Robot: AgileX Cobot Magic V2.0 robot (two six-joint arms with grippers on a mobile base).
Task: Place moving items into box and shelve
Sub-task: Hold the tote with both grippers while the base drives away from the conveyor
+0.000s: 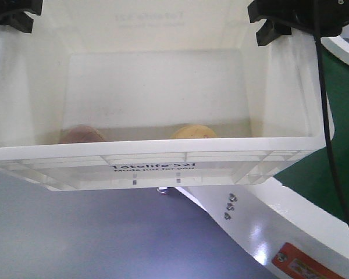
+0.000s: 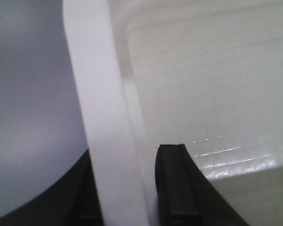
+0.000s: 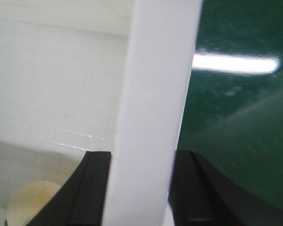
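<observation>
Both arms have the box (image 1: 221,152) by its side rims. The left gripper (image 2: 127,188) straddles the left rim, fingers (image 2: 177,188) tight against both faces, and the right gripper (image 3: 144,188) pinches the right rim the same way. Inside, against the near wall, the pinkish-brown lump (image 1: 81,135) sits by the left corner and the pale yellow lump (image 1: 193,132) right of the middle. A black cable (image 1: 327,116) hangs just outside the right wall, across a green surface (image 1: 343,99). A white curved panel (image 1: 267,221) shows below.
</observation>
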